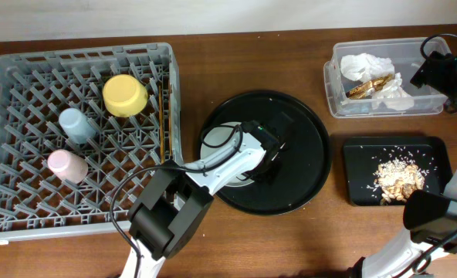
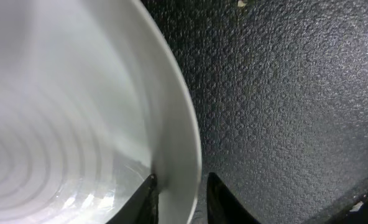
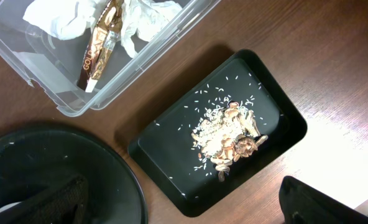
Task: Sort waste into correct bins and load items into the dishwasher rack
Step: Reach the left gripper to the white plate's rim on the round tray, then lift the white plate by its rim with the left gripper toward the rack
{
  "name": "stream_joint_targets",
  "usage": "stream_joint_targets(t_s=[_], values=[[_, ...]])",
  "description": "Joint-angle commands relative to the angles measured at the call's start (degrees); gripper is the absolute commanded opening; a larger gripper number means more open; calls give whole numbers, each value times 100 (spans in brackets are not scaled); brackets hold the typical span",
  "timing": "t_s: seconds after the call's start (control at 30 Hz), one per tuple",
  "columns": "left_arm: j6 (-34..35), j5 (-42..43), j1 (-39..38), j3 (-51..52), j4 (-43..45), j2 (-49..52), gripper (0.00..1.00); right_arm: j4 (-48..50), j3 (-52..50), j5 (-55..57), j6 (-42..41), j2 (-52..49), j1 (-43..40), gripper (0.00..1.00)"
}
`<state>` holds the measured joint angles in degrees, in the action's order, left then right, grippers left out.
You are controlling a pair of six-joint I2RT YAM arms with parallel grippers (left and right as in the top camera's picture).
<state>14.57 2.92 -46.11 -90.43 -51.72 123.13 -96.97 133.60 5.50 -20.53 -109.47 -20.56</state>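
White plate (image 2: 78, 112) rim is between the fingers of my closing left gripper (image 2: 179, 200); next I lift it left into the rack (image 1: 74, 54).

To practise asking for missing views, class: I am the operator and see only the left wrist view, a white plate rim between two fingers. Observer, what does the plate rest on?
Observer: The plate lies on a large round black tray beside the dishwasher rack.
Operator: What does the rack hold?
Observer: A yellow bowl, a blue cup and a pink cup.
Operator: And the right hand?
Observer: The right hand is open, by the flat black tray of food scraps.
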Motion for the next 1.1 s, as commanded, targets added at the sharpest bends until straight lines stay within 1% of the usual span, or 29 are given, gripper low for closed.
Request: stream_joint_targets(t_s=[0.0,0.03,0.07,0.17,0.23,0.3,0.43,0.6,0.67,0.7,0.73,0.8,0.83,0.9,0.97,1.07], values=[[-46,48,0,-28,-17,61,8,-15,33,11,20,2,-11,99],[-46,63,4,-111,-61,61,6,-15,33,11,17,2,-11,99],[-44,72,4,-208,-133,61,1,-15,33,11,17,2,-11,98],[-44,72,4,-695,-592,61,1,-15,33,11,17,2,-11,99],[24,68,11,-1550,-1355,61,1,-15,33,11,17,2,-11,99],[39,68,17,-2061,-1766,61,1,-15,33,11,17,2,-11,99],[39,68,144,-3528,-2789,61,1,-15,33,11,17,2,-11,99],[37,66,632,-5298,-3947,61,1,-15,33,11,20,2,-11,99],[37,72,1088,-6096,-4389,61,1,-15,33,11,20,2,-11,99],[37,90,1263,-6334,-4503,61,1,-15,33,11,17,2,-11,99],[-46,339,1519,-6516,-4500,50,1,-15,33,11,17,2,-11,99],[-177,1467,2100,-6642,-4472,28,1,-15,33,11,17,2,-11,99],[-483,2201,2378,-6636,-4472,35,1,-15,33,11,17,2,-11,99],[-942,3206,2802,-6625,-4500,111,1,-15,33,11,17,2,-11,99],[-1060,3827,3211,-6620,-4498,208,1,-15,33,11,20,2,-11,99],[-1196,4376,3834,-6618,-4496,328,1,-15,33,11,20,2,-11,99]])
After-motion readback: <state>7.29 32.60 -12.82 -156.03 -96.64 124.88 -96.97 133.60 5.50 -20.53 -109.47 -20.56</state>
